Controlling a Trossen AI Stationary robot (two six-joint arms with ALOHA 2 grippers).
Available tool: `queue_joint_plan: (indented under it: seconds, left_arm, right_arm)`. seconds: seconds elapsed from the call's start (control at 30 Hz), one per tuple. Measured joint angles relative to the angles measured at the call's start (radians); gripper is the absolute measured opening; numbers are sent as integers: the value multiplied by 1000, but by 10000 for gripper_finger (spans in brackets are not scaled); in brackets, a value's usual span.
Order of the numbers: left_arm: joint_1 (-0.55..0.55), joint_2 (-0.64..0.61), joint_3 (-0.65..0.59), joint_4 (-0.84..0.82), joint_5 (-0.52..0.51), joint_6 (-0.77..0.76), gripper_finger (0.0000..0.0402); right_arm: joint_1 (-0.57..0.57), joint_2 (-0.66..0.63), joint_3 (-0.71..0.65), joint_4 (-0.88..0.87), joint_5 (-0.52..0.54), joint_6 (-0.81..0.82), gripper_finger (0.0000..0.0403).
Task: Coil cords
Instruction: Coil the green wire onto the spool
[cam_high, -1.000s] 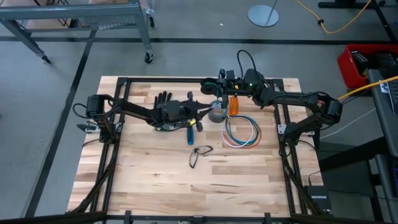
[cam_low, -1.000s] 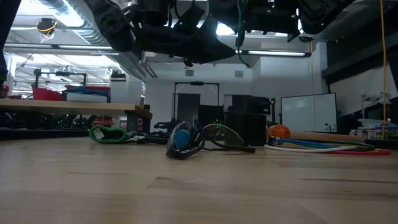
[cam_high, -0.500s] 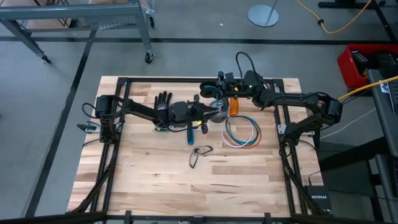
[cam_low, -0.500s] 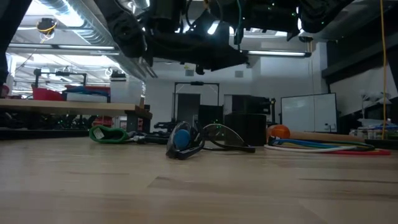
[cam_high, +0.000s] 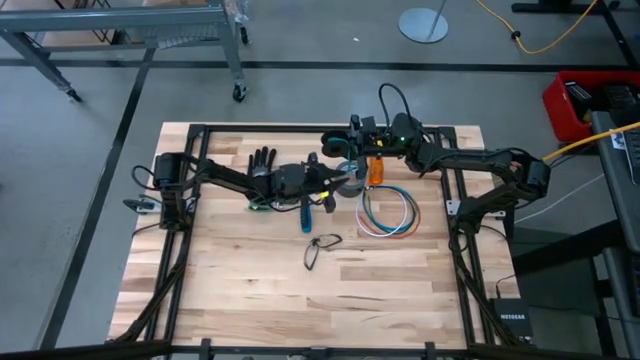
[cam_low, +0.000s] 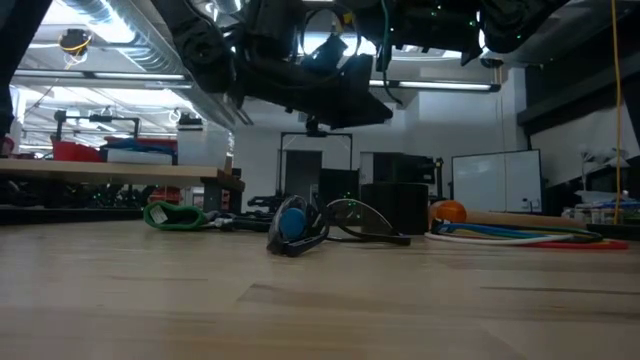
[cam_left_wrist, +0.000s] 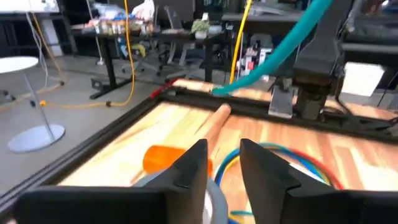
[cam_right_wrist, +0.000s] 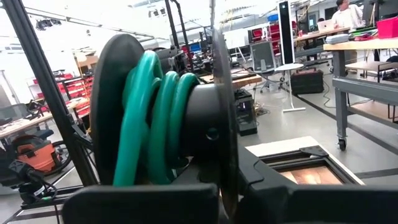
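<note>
We count one loose ring of thin white, blue and red cords (cam_high: 388, 213) flat on wooden bench (cam_high: 240, 290), toward right edge. Left gripper (cam_high: 341, 177) near grey tape roll (cam_high: 348, 183), fingers (cam_left_wrist: 198, 163) parted, empty. Right gripper (cam_high: 330, 141) near far edge, closed. High, low and left wrist views show orange object (cam_left_wrist: 163, 158) beside cords.

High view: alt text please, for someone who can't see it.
Two dark arms meet over the far middle of a wooden table, left hand beside a grey tape roll. The cords, a loose white, blue and red ring, lie flat nearby, untouched.
</note>
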Motion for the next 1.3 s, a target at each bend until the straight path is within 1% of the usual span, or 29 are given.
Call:
queue_joint_plan:
  seconds: [0.1,0.2,0.3,0.4,0.7,1.17,1.3]
  left_arm:
    - [0,0,0,-35,-11,-18,119]
    - [-5,0,0,-6,-11,38,146]
    - [-17,0,0,53,-12,144,157]
    - [-26,0,0,96,-11,186,156]
    - [-22,0,0,151,-12,174,121]
    - [-17,0,0,168,-11,171,58]
    - [-16,0,0,166,-11,173,31]
  right_arm:
    - [0,0,0,0,0,0,1]
    - [0,0,0,-1,0,0,1]
    - [0,0,0,0,0,-6,1]
    - [0,0,0,0,0,-7,1]
    - [0,0,0,8,0,-7,1]
    - [0,0,0,24,-1,-7,1]
    - [0,0,0,23,-4,-7,1]
